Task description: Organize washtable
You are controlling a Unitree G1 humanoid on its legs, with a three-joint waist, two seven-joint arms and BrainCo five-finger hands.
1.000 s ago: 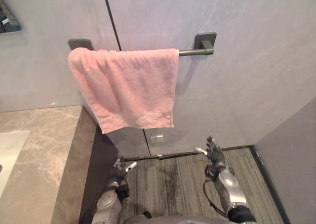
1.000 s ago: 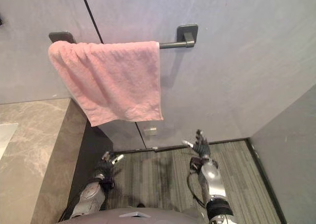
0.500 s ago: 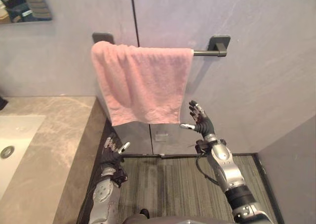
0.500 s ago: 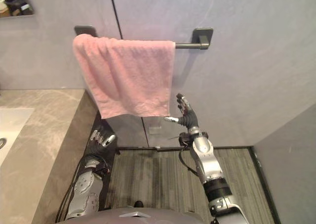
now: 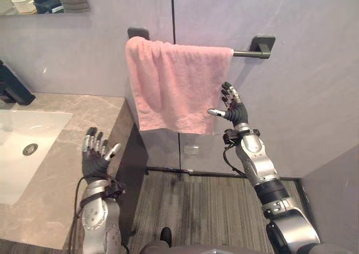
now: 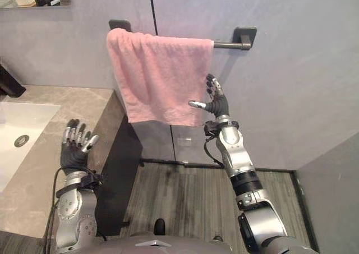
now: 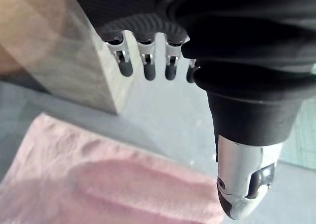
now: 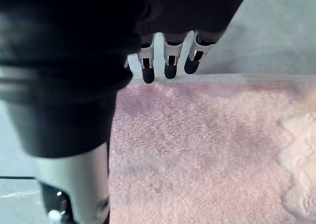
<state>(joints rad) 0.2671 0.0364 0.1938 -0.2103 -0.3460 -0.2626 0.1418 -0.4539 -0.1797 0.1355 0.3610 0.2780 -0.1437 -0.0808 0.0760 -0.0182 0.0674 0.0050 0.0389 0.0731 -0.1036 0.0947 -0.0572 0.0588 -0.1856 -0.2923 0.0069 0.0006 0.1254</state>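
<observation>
Left eye view, upper middle of the frame: a pink towel (image 5: 176,88) hangs folded over a dark towel bar (image 5: 247,54) fixed to the grey wall, bunched toward the bar's left mount, with a short bare stretch of bar at the right. The right hand (image 5: 238,115) is held up just beside the towel's right edge, near its lower right corner. Its fingers (image 8: 170,61) are straight and spread, thumb out toward the cloth, gripping nothing; whether they touch the towel cannot be told. In the right wrist view the fingertips point at the pink cloth.

At lower left of the frame the left hand (image 5: 94,164) stands upright over the front corner of the marble counter (image 5: 90,111). Its fingers (image 7: 148,66) are straight and apart, holding nothing. A white sink (image 5: 22,170) with a round drain (image 5: 30,149) is set in the counter at far left, and a dark faucet (image 5: 14,88) stands behind it. Striped grey floor (image 5: 202,209) runs below the towel.
</observation>
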